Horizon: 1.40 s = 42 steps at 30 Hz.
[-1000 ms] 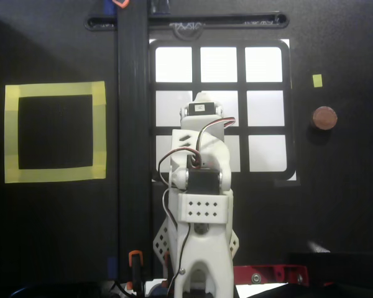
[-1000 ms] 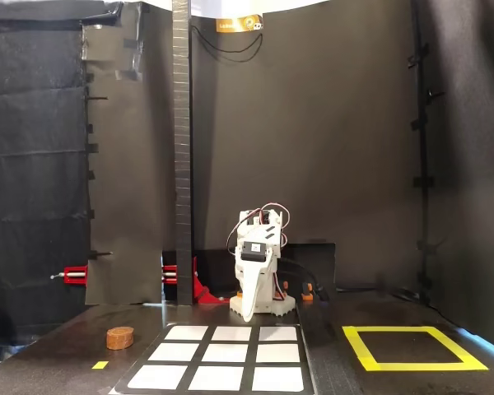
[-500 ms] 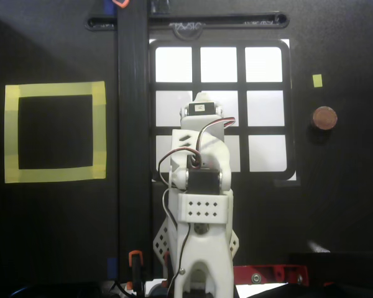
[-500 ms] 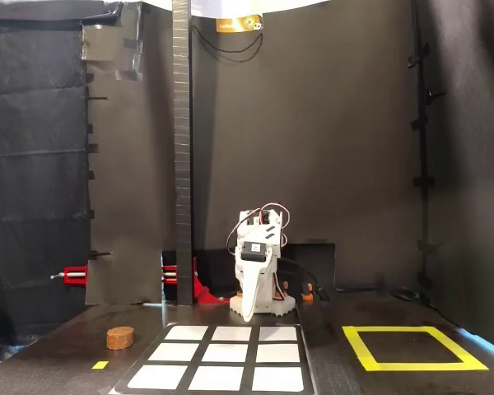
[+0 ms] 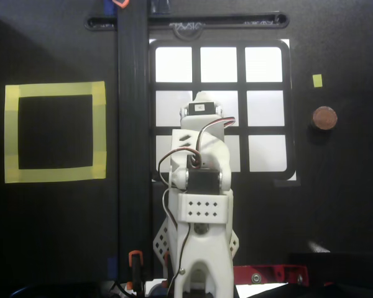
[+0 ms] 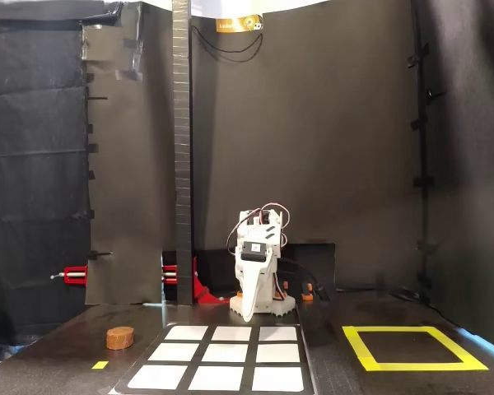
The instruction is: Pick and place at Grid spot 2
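Observation:
A black-framed 3x3 grid of glowing white squares point(image 5: 293, 112) lies in front of the arm. Grid spot 2 point(image 5: 219, 64), the middle cell of the top row in the overhead view, is bare; in the fixed view it is the near middle cell point(image 6: 217, 378). A brown disc point(image 5: 325, 117) sits on the black table right of the grid, and left of it in the fixed view point(image 6: 120, 336). My white arm is folded over the grid's middle column. My gripper point(image 6: 248, 313) points down near the base, looks shut and holds nothing. The arm hides its fingers in the overhead view.
A yellow-tape square outline point(image 5: 55, 131) lies left of the grid in the overhead view, right in the fixed view point(image 6: 412, 347). A small yellow tape mark point(image 5: 317, 80) is near the disc. A black upright post point(image 6: 181, 148) stands beside the base.

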### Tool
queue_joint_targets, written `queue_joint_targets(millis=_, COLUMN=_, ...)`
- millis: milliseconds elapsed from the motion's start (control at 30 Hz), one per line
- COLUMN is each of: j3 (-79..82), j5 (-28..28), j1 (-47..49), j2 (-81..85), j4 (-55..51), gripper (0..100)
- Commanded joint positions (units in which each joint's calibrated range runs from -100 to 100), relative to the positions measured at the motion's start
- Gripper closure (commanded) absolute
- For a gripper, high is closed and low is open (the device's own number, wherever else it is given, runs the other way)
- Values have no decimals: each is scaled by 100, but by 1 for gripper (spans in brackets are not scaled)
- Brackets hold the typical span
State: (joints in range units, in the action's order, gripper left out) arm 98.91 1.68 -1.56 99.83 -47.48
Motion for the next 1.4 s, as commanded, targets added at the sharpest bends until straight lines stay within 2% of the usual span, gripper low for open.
queue_joint_targets(millis=0, j3=-1, j5=24, j1=18, j2=-335, j4=385, gripper=100)
queue_joint_targets(millis=100, j3=-715, j5=39, j1=-83, j2=-1227, j4=484, gripper=100)
queue_joint_targets(millis=333, j3=-3529, j5=39, j1=-292, j2=-4635, j4=285, gripper=100)
queue_joint_targets(millis=600, j3=-7187, j5=39, j1=-435, j2=-7210, j4=-2064, gripper=100)
queue_joint_targets(millis=800, j3=-9185, j5=39, j1=-544, j2=-8523, j4=-3310, gripper=100)
queue_joint_targets(millis=1033, j3=-10725, j5=103, j1=-644, j2=-9880, j4=-4165, gripper=100)
queue_joint_targets(millis=1233, j3=-10862, j5=239, j1=-661, j2=-9991, j4=-4347, gripper=100)
queue_joint_targets(millis=1300, j3=-10862, j5=440, j1=-703, j2=-9991, j4=-4347, gripper=100)
queue_joint_targets(millis=1367, j3=-10862, j5=952, j1=-845, j2=-9991, j4=-4298, gripper=100)
